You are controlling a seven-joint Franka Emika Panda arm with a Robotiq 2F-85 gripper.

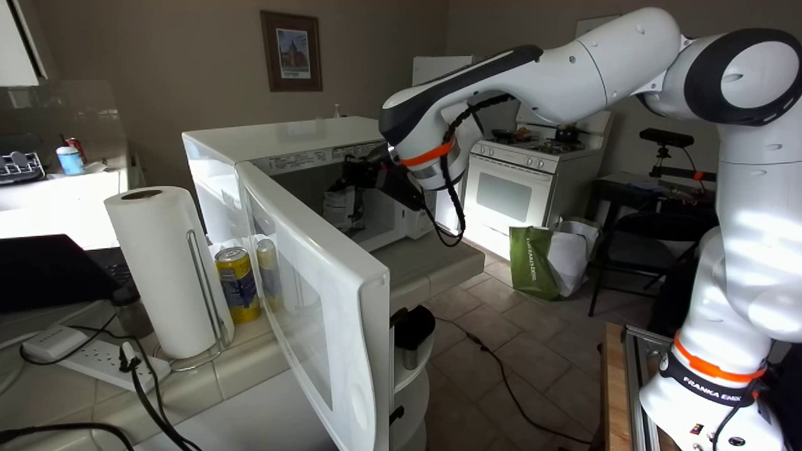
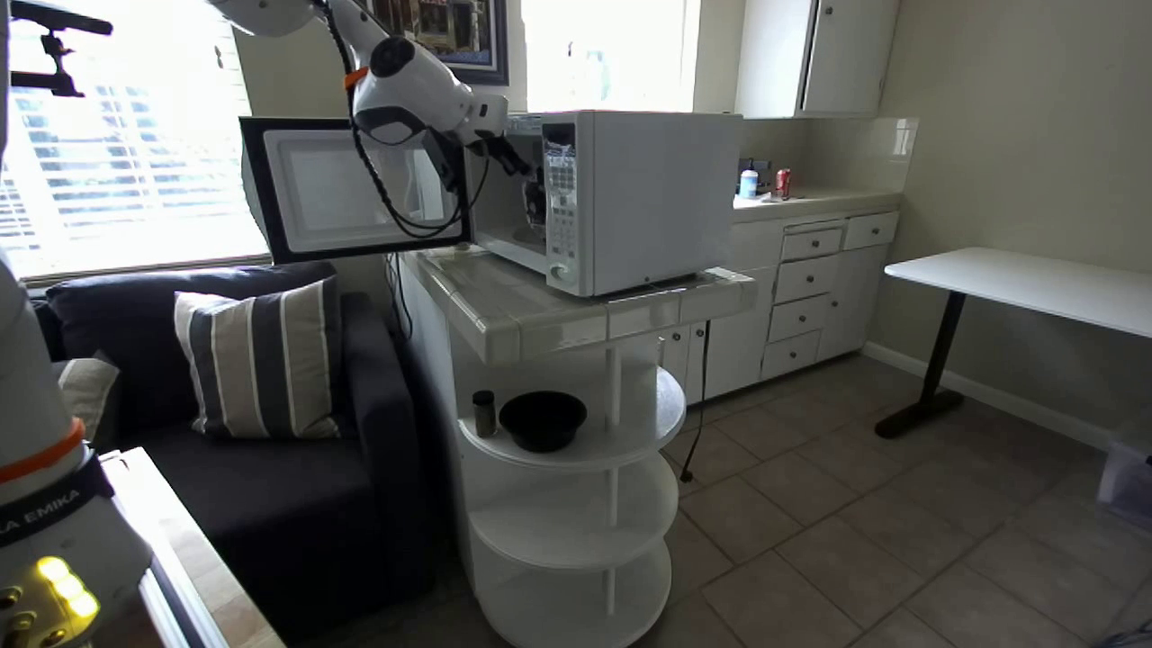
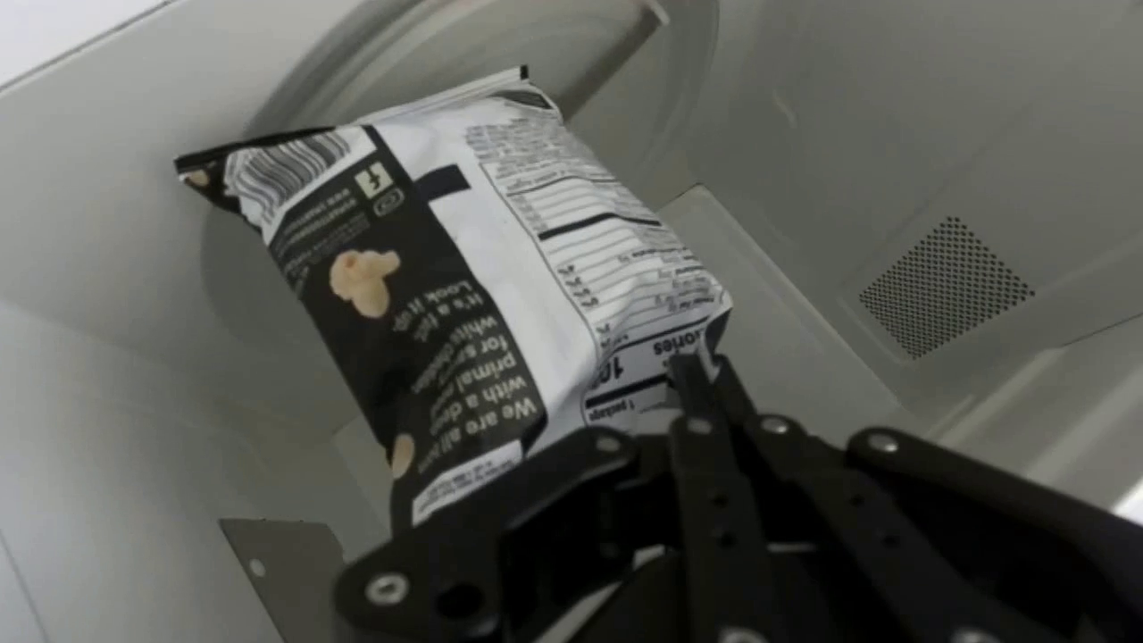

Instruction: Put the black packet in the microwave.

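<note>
The black packet (image 3: 482, 295) is a puffed bag with black and white printing. It hangs inside the white microwave (image 1: 276, 141), above the glass turntable (image 3: 500, 45) in the wrist view. My gripper (image 3: 701, 371) is shut on the packet's near corner. The packet also shows in both exterior views, below the gripper in the microwave's opening (image 1: 341, 210) and partly behind the control panel (image 2: 535, 205). The microwave (image 2: 661, 198) stands on a tiled counter with its door (image 1: 338, 282) wide open. Whether the packet's lower end touches the turntable cannot be told.
The open door sticks out in front of the counter (image 2: 540, 315). A paper towel roll (image 1: 166, 275) and a yellow can (image 1: 238, 285) stand beside the door. Below are round shelves with a black bowl (image 2: 543, 421). Side walls of the microwave are close around the gripper.
</note>
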